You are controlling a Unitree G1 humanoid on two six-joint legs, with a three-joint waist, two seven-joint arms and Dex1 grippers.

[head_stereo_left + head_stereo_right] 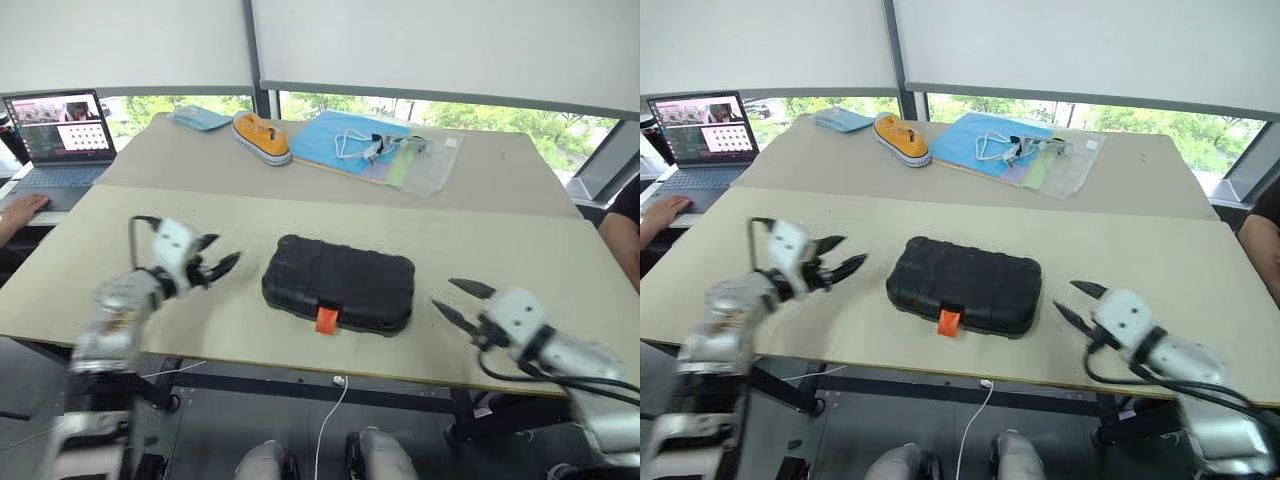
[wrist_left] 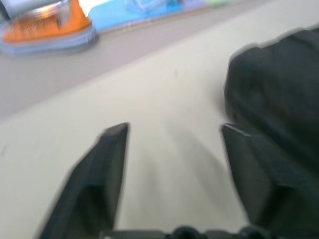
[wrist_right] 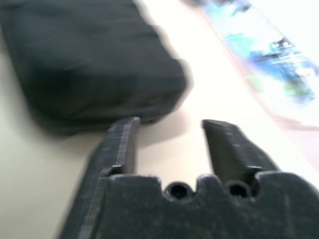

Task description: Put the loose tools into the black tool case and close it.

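Case (image 1: 338, 283) lies shut and flat near the middle of the front table (image 1: 250, 330), its orange latch (image 1: 327, 319) facing the near edge. Both grippers hover off its ends, apart from it and holding nothing: the left gripper (image 1: 222, 263) stands just off the case's left end with its fingers spread, and the right gripper (image 1: 462, 300) off the right end, fingers likewise parted. Toward the far edge of the back table sit an orange shoe (image 1: 262, 137) and a blue folder (image 1: 350, 142) with white cables on it. At the far left corner a laptop (image 1: 60, 135) stands open, a person's hand (image 1: 22, 209) resting beside it.
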